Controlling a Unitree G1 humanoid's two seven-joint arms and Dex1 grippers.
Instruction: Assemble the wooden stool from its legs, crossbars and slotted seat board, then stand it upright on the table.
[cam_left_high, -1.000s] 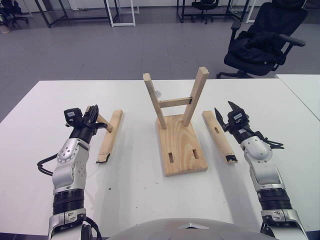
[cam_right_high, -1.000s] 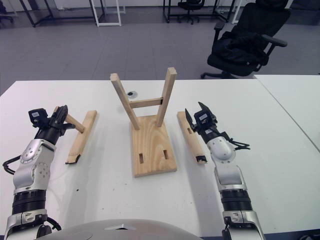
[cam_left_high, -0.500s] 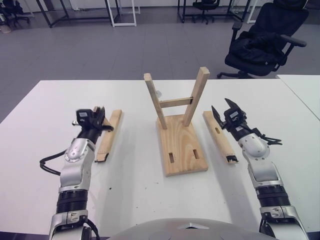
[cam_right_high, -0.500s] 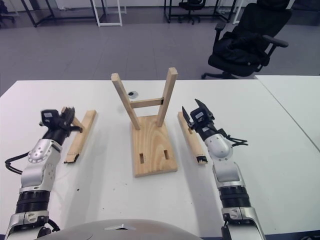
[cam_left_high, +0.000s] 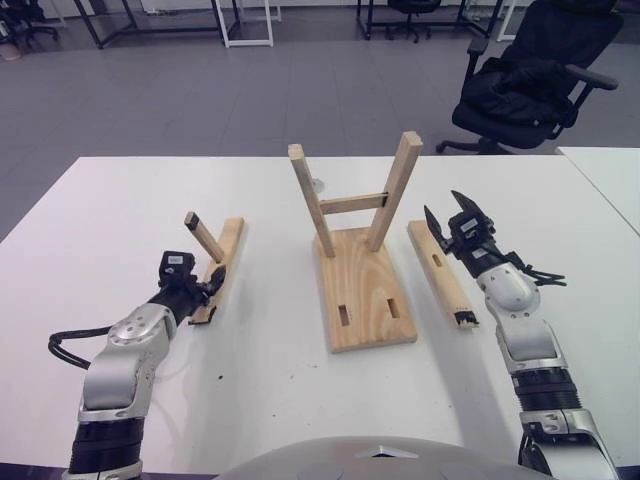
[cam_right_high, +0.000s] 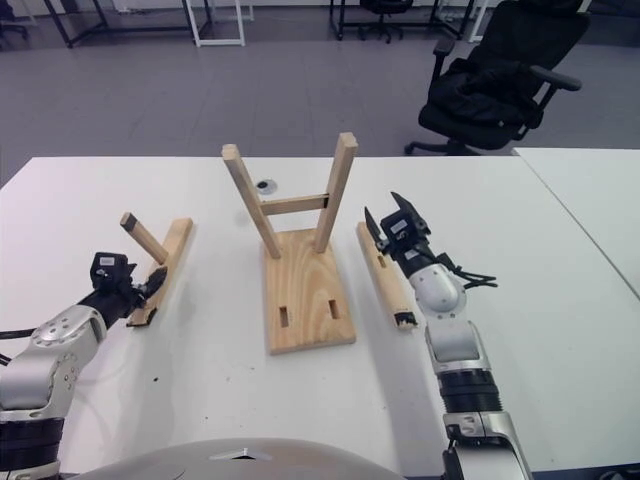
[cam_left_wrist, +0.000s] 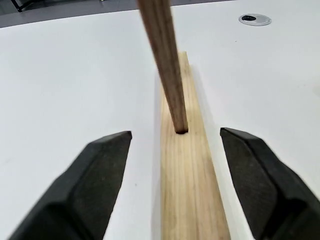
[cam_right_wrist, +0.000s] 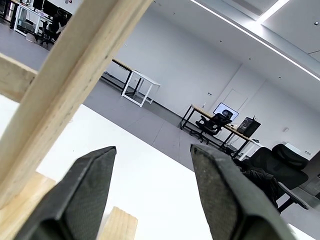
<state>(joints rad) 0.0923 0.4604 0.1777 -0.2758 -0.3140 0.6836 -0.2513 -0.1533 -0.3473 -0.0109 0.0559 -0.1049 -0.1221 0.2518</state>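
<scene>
In the left eye view you have the seat board (cam_left_high: 362, 290) lying flat mid-table (cam_left_high: 300, 390), with a frame (cam_left_high: 351, 205) of two legs and a crossbar standing up from its 12 o'clock end and two slots (cam_left_high: 343, 315) at its 6 o'clock end. At 9 o'clock of the board, well apart from it, the left leg (cam_left_high: 225, 255) lies flat, running from 12 to 6, with a short bar (cam_left_high: 204, 236) rising from it, tilted toward 11 o'clock. Your left gripper (cam_left_high: 207, 291) sits at that leg's 6 o'clock end. At 3 o'clock of the board lies the right leg (cam_left_high: 440, 272), and your right gripper (cam_left_high: 448, 212) is at its 12 o'clock end, fingers spread wide and holding nothing; you cannot tell here whether it touches the wood. A chair (cam_left_high: 540, 75) stands on the floor beyond the table, toward 1 o'clock. The right eye view gives you the same layout. In the left wrist view the gripper's two fingers (cam_left_wrist: 95, 185) stand wide apart on either side of the left leg, with table showing between each finger and the wood, so nothing is gripped; the bar is plugged into a hole in the leg just ahead of the fingertips, and a grommet (cam_left_wrist: 255, 19) is set in the tabletop farther off. In the right wrist view the fingers (cam_right_wrist: 85, 200) are likewise well spread and hold nothing, and one frame leg (cam_right_wrist: 75, 85) slants close beside them.
</scene>
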